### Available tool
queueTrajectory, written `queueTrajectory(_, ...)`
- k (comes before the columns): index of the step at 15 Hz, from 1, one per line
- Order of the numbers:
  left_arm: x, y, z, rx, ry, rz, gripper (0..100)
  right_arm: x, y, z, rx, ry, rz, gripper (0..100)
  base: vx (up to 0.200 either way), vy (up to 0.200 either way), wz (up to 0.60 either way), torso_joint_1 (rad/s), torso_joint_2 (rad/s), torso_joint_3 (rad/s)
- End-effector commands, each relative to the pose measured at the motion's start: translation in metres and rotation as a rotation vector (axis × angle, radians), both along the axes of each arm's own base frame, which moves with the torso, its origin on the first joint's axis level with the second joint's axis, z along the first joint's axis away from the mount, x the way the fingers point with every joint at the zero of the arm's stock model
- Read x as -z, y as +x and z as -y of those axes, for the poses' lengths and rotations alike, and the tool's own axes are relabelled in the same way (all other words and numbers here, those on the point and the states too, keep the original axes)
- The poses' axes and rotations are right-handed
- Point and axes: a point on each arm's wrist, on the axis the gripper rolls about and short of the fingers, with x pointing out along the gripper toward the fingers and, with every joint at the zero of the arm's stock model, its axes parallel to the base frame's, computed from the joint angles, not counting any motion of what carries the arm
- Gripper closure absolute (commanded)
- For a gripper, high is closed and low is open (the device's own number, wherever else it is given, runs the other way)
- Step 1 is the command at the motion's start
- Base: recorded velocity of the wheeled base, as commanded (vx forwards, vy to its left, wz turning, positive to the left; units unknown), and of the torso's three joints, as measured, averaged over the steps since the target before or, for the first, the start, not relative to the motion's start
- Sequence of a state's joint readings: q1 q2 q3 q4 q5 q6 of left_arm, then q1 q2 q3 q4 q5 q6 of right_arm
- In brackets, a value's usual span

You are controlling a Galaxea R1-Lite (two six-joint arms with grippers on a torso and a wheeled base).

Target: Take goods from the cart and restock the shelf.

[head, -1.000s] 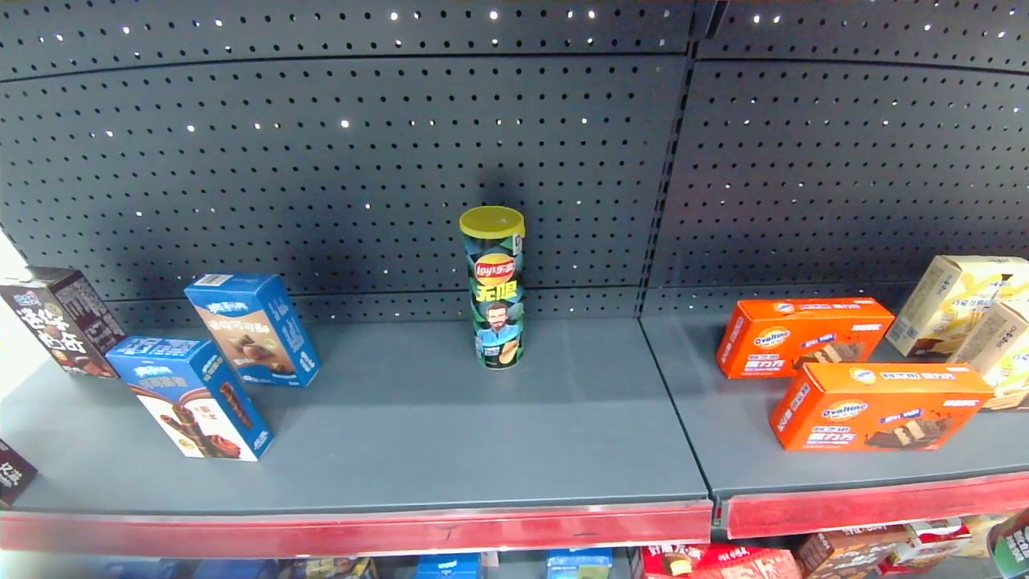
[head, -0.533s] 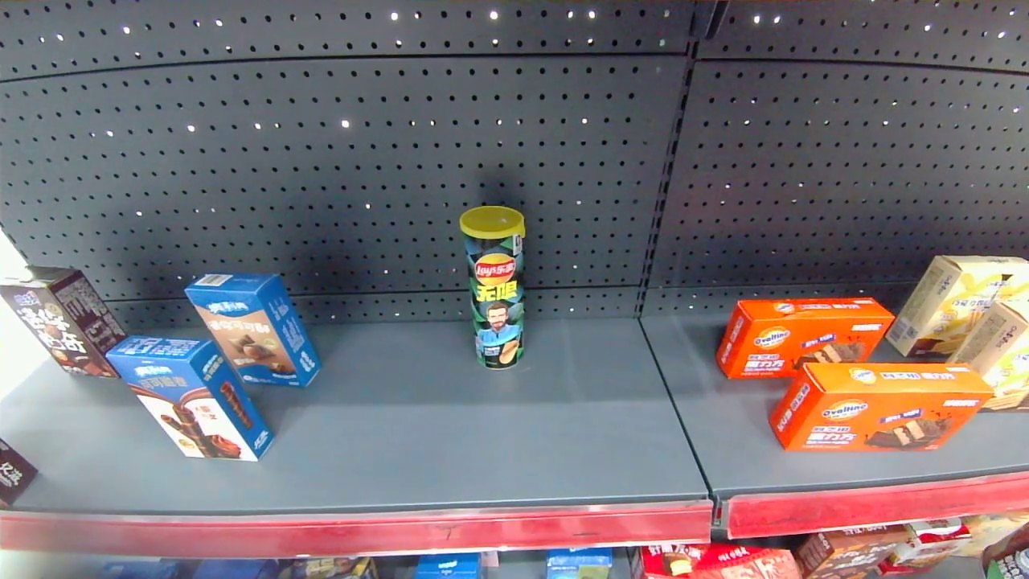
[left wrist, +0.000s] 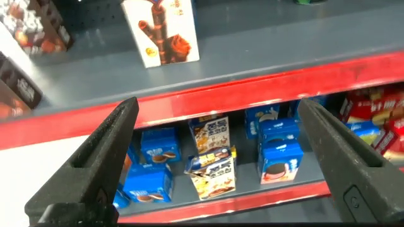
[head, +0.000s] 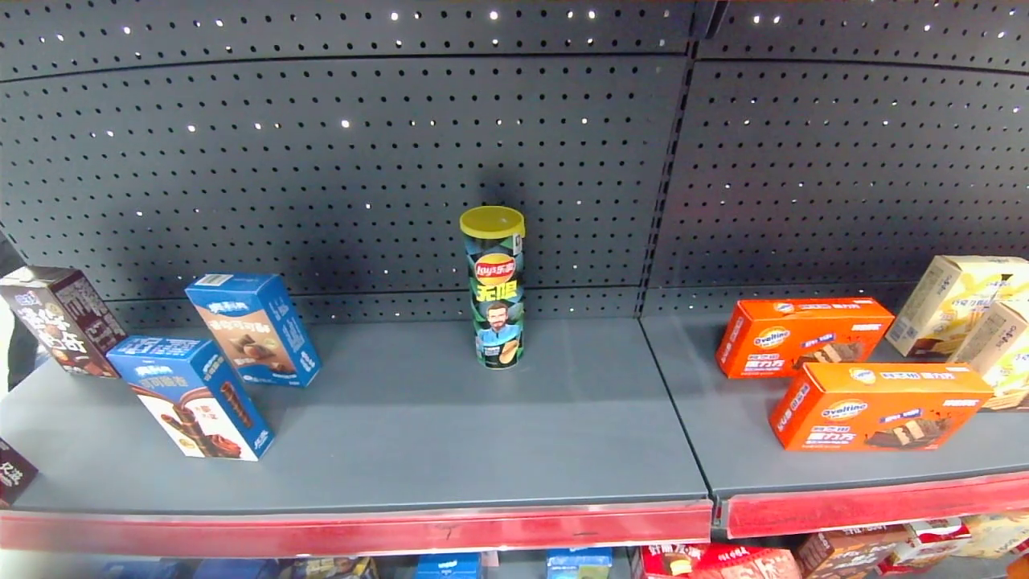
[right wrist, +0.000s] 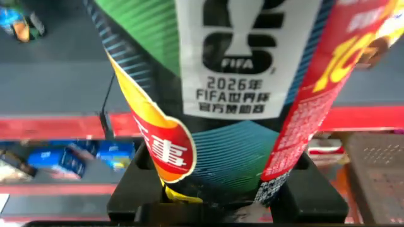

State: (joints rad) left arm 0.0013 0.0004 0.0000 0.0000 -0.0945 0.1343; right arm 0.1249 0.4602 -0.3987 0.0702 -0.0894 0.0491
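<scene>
Restock partly done, I judge. One yellow-lidded cylindrical chip can [head: 493, 287] stands upright near the back edge of the grey metal shelf [head: 450, 434], mid-span. A second tall cardboard chip can with green, black and red print [right wrist: 233, 94] is clenched in my right gripper [right wrist: 221, 198], out before the shelf's red front edge, not yet placed. My left gripper [left wrist: 224, 161] is spread wide with nothing in it, facing that front edge.
</scene>
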Motion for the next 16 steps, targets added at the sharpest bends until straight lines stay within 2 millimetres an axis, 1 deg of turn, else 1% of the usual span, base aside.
queueTrajectory(1, 0.000, 0.000, 0.000, 0.010, 0.018, 0.002, 0, -0.001, -0.003, 0.001, 0.032, 0.000, 0.018, 100, 0.000, 0.000, 0.00, 0.000, 0.00, 0.000)
queueTrajectory(4, -0.002, 0.000, 0.000, 0.011, -0.011, 0.007, 0, 0.009, -0.010, 0.002, 0.060, -0.010, 0.023, 100, 0.000, 0.000, 0.00, 0.000, 0.00, 0.000)
queueTrajectory(5, -0.038, -0.008, 0.000, 0.052, -0.114, 0.091, 0, 0.008, -0.012, 0.002, 0.076, -0.018, 0.037, 100, 0.000, 0.000, 0.00, 0.000, 0.00, 0.000)
queueTrajectory(6, -0.091, -0.006, 0.001, 0.161, -0.170, 0.092, 0, 0.003, -0.014, 0.002, 0.095, -0.018, 0.041, 100, 0.000, 0.000, 0.00, 0.000, 0.00, 0.000)
queueTrajectory(7, -0.107, -0.002, 0.002, 0.209, -0.167, 0.079, 0, 0.000, -0.015, 0.002, 0.092, -0.017, 0.038, 100, 0.000, 0.000, 0.00, 0.000, 0.00, 0.000)
queueTrajectory(8, -0.123, 0.006, 0.005, 0.372, -0.173, 0.013, 0, -0.002, -0.016, 0.002, 0.080, -0.023, 0.026, 100, 0.000, 0.000, 0.00, 0.000, 0.00, 0.000)
queueTrajectory(9, -0.122, 0.012, 0.007, 0.489, -0.180, -0.067, 0, -0.004, -0.014, 0.002, 0.074, -0.027, 0.021, 100, 0.000, 0.000, 0.00, 0.000, 0.00, 0.000)
queueTrajectory(10, -0.124, 0.016, 0.010, 0.583, -0.184, -0.110, 0, -0.006, -0.013, 0.002, 0.071, -0.027, 0.024, 100, 0.000, 0.000, 0.00, 0.000, 0.00, 0.000)
queueTrajectory(11, -0.130, 0.023, 0.011, 0.617, -0.188, -0.134, 0, -0.008, -0.012, 0.002, 0.071, -0.026, 0.030, 100, 0.000, 0.000, 0.00, 0.000, 0.00, 0.000)
queueTrajectory(12, -0.139, 0.037, 0.014, 0.690, -0.190, -0.161, 0, -0.012, -0.011, 0.002, 0.071, -0.025, 0.044, 100, 0.000, 0.000, 0.00, 0.000, 0.00, 0.000)
queueTrajectory(13, -0.144, 0.043, 0.015, 0.733, -0.198, -0.150, 0, -0.015, -0.012, 0.002, 0.071, -0.024, 0.053, 100, 0.000, 0.000, 0.00, 0.000, 0.00, 0.000)
queueTrajectory(14, -0.146, 0.062, 0.018, 0.762, -0.233, -0.175, 0, -0.016, -0.012, 0.002, 0.071, -0.023, 0.056, 100, 0.000, 0.000, 0.00, 0.000, 0.00, 0.000)
queueTrajectory(16, -0.145, 0.089, 0.022, 0.772, -0.237, -0.189, 0, -0.016, -0.013, 0.002, 0.071, -0.023, 0.062, 100, 0.000, 0.000, 0.00, 0.000, 0.00, 0.000)
